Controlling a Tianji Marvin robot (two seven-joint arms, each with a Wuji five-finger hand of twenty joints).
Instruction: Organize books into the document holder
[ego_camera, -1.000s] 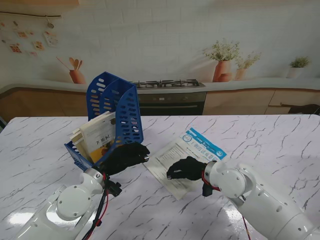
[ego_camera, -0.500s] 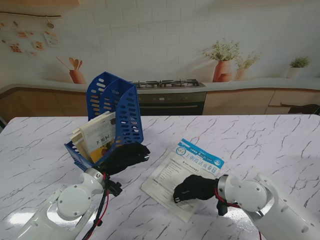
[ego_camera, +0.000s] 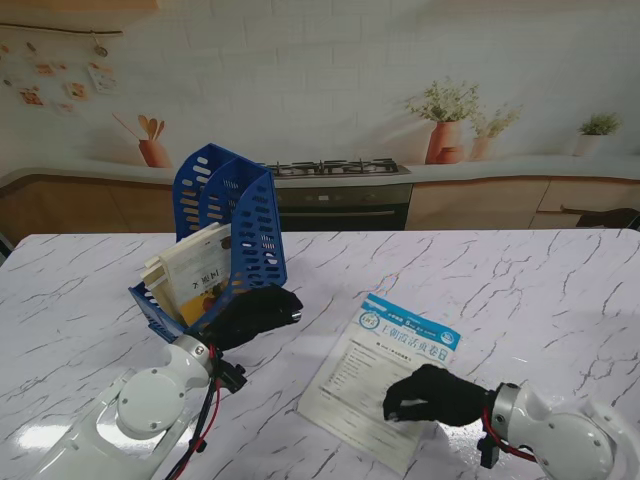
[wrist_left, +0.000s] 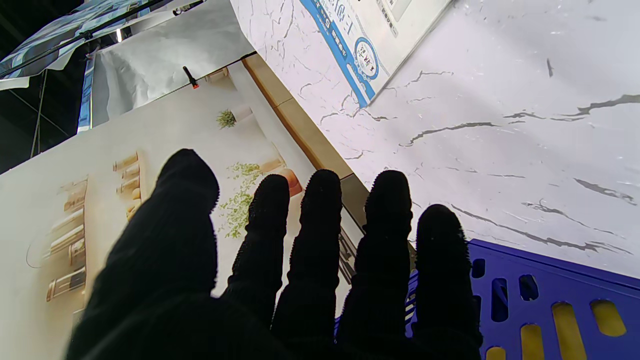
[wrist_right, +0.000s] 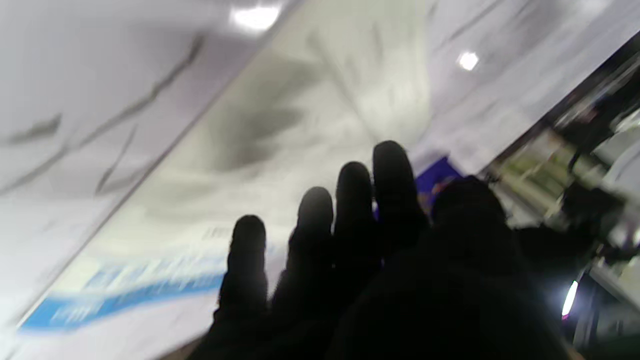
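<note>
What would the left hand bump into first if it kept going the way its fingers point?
Probably nothing soon. The left hand points right, along the holder's side, over bare table. The booklet lies nearer me, off that line, though depth is unclear.

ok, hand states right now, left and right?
Left hand: open, holding nothing, resting by the blue document holder.
Right hand: fingers hovering over the booklet lying on the table; not gripping it.

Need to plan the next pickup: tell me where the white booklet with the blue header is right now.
In the stand's view the booklet lies flat on the marble table, right of the blue document holder, with the right hand hovering over its right edge.
</note>
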